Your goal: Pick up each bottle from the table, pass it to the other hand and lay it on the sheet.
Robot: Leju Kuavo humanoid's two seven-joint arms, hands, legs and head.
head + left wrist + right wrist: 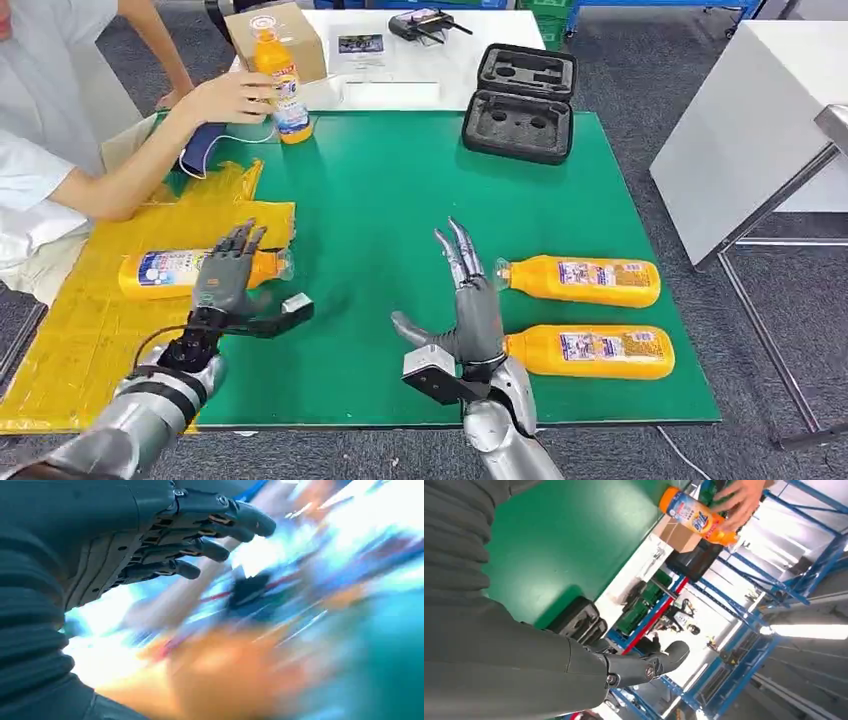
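My left robot hand [228, 275] hovered spread over a bottle [170, 272] on the yellow sheet [80, 340], lower left. My right robot hand [470, 300] was spread, empty, at lower centre.

Orange plastic bottles [583, 281] are wearing blue-and-white labels; the crinkled yellow sheet [70, 345] is lying against a flat green table mat [385, 210] — the foam-lined case [522, 102] showing black.

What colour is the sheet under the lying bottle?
Yellow sheet, clearest in the head view.
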